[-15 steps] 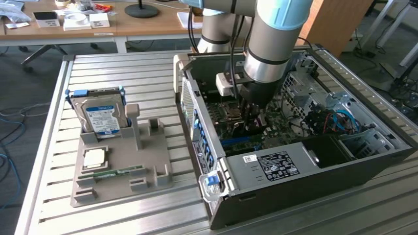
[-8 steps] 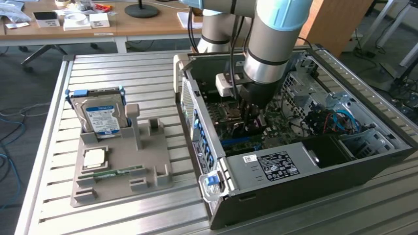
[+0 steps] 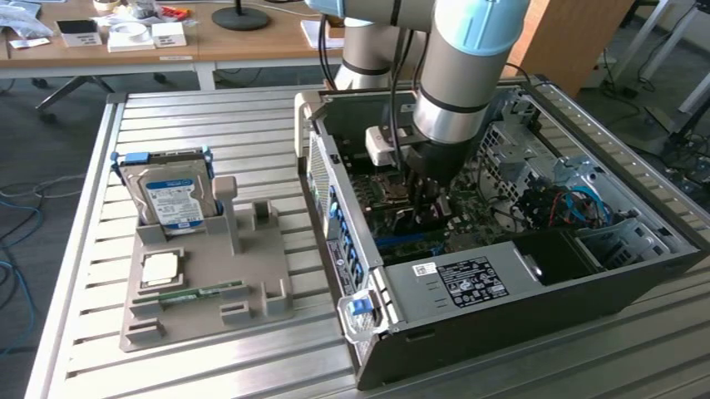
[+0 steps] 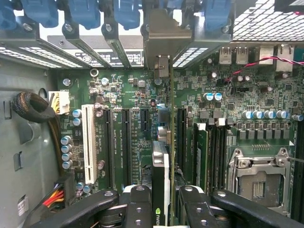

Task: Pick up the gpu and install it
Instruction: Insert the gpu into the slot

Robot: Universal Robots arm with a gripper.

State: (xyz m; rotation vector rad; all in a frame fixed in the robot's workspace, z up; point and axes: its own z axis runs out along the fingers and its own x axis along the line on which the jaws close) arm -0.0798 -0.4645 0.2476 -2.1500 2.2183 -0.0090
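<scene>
The gpu [image 4: 161, 171] stands on edge between my fingers, its green and black edge running over a black expansion slot on the motherboard [image 4: 137, 95]. Its silver bracket [image 4: 165, 40] lies against the slotted rear wall of the computer case [image 3: 332, 208]. My gripper [image 4: 164, 209] is shut on the gpu, one black finger [image 4: 137, 209] on each side of the card. In the exterior view the arm reaches down into the open case, and my gripper [image 3: 431, 193] sits low over the motherboard.
A white slot [image 4: 88, 142], further black slots and the empty processor socket [image 4: 259, 180] flank the card. The power supply [image 3: 466, 278] fills the case's near end. Beside the case, a grey fixture [image 3: 199, 291] holds a hard drive [image 3: 172, 199] and a memory stick [image 3: 205, 293].
</scene>
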